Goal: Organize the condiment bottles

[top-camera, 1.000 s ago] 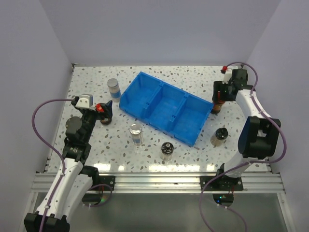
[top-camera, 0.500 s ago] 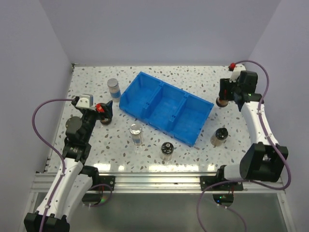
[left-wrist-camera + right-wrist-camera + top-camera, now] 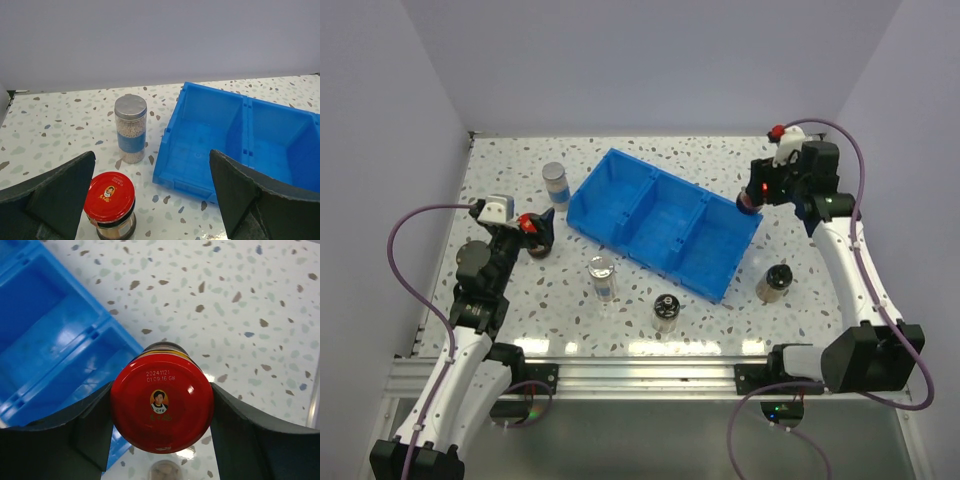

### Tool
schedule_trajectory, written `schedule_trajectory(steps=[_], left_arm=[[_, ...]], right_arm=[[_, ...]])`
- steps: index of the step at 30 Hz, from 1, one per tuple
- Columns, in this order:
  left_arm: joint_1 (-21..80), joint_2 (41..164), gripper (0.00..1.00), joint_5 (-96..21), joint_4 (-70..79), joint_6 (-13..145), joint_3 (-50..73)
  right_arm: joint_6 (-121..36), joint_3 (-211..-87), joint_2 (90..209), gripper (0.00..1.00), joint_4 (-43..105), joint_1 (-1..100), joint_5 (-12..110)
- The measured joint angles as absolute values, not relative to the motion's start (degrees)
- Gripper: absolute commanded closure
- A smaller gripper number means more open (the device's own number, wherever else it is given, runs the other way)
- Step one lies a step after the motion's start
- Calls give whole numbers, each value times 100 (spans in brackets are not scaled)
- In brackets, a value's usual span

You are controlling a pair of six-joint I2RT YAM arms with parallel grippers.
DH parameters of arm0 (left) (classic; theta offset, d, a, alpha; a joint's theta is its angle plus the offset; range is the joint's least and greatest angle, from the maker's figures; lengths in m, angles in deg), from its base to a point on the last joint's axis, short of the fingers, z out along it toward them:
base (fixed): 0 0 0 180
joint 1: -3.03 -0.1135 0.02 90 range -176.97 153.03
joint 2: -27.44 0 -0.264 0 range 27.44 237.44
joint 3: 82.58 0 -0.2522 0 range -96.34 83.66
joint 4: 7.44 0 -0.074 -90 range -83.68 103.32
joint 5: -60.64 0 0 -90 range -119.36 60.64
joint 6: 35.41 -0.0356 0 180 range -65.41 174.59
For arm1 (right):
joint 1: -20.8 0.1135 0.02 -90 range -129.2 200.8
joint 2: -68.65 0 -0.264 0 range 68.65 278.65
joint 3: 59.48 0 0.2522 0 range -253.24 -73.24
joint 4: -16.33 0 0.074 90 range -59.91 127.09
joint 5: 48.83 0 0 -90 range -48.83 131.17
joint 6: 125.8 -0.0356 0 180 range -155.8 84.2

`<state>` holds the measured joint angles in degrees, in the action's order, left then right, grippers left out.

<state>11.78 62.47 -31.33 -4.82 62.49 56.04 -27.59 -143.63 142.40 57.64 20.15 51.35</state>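
My right gripper (image 3: pixel 752 193) is shut on a dark jar with a red cap (image 3: pixel 161 405) and holds it in the air over the far right corner of the blue bin (image 3: pixel 660 222). My left gripper (image 3: pixel 536 236) is open, with the other red-capped jar (image 3: pixel 109 196) standing on the table below and beyond its fingers. One silver-lidded jar (image 3: pixel 554 183) stands left of the bin and shows in the left wrist view (image 3: pixel 130 128). The other (image 3: pixel 601 277) stands in front of the bin. The two black-topped shaker jars (image 3: pixel 667 312) (image 3: pixel 775 282) stand near the front.
The bin lies slanted across the middle of the table, and all three of its compartments look empty (image 3: pixel 200 140) (image 3: pixel 45 330). Purple walls close in the back and both sides. A metal rail runs along the near edge (image 3: pixel 650 375).
My right gripper has lifted the red-capped jar off the table right of the bin and carried it left, over the bin's right corner. The left arm and its jar have not moved.
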Motion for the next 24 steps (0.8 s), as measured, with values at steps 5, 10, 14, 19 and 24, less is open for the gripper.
schedule_trajectory(steps=[5,10,14,19,24], left_arm=[[1178,6247,0,-3162,-482,6249,5604],[1178,6249,0,-3173,-482,6249,5604],[1178,6267,0,-3179,-482,6249,5604],[1178,6291,0,-3197,-482,6249,5604],[1178,6306,0,-3208,-482,6249,5604]], right_arm=[[-2768,-14427,14175,100,5970,2568,5578],[-2707,-14442,14177,100,6110,2774,5841],[-2517,-14435,14249,100,6269,2892,6055],[-2261,-14433,14597,100,6330,2986,6182],[-2064,-14433,15303,100,6328,3130,5998]])
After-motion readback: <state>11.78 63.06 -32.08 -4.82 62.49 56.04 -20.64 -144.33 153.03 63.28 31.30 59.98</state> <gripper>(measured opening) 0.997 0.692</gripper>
